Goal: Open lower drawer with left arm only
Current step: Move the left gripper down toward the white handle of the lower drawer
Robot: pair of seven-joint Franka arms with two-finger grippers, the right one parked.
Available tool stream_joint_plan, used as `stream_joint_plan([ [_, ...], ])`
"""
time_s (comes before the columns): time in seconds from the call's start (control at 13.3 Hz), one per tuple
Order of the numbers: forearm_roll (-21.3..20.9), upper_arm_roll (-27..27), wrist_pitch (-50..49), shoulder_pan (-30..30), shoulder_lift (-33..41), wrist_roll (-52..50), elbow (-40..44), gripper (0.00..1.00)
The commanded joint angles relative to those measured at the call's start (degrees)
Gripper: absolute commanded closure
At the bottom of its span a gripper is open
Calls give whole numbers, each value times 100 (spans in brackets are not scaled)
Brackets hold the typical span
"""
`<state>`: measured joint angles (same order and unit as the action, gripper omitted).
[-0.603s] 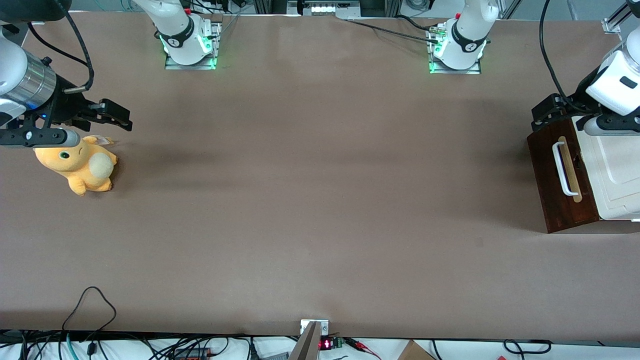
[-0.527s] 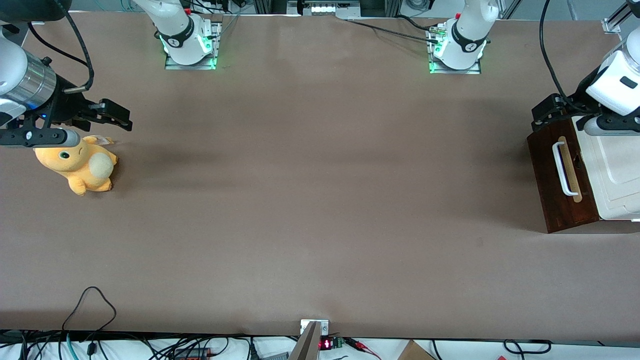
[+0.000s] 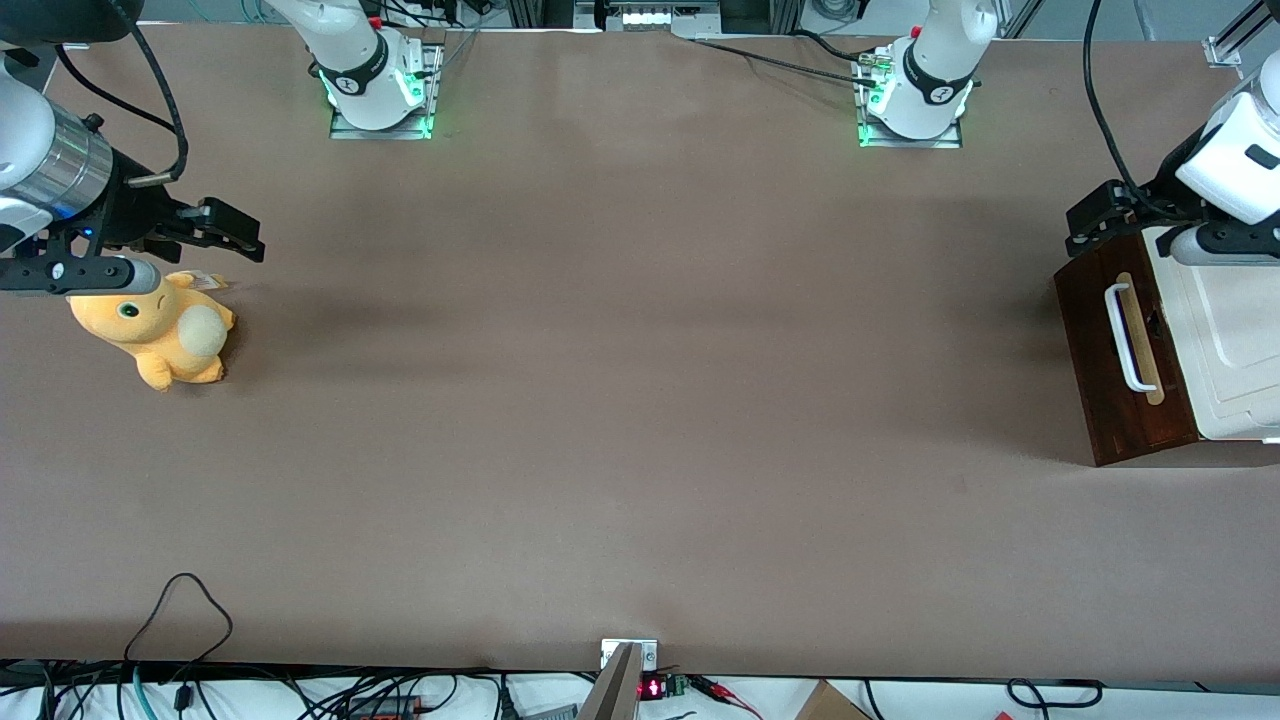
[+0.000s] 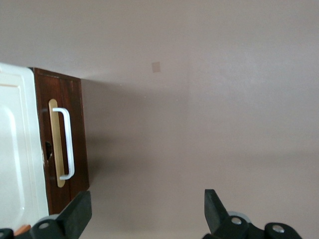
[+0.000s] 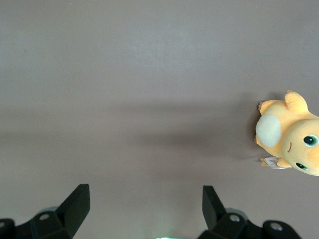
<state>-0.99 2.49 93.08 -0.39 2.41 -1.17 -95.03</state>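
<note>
Overhead, the left arm's gripper (image 3: 1092, 222) hovers with fingers (image 4: 77, 215) spread wide, empty, at about eleven o'clock from the shut lower drawer (image 3: 1120, 365) and its white bar handle (image 3: 1125, 337) on the desk (image 3: 640, 400).

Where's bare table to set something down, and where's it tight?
Bare table spans from the plush toy to the lower drawer, whose front is unobstructed. It's tight only at the cabinet top, where the left arm's gripper hangs open.
</note>
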Motion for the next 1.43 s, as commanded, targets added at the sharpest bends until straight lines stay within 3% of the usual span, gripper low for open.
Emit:
stream_joint_plan([
  [0.0,135,49,-132,145,-92,468,108,0],
  [0.23,100,58,-167,145,-65,355,125,0],
  [0.53,12,84,-316,136,-100,-539,81,0],
  [0.68,-687,399,-343,136,-206,-901,-41,0],
  [1.13,-2771,1656,-343,127,-635,-3413,-1033,0],
  [1.36,-3782,1746,-378,57,-1066,-4240,-1727,0],
])
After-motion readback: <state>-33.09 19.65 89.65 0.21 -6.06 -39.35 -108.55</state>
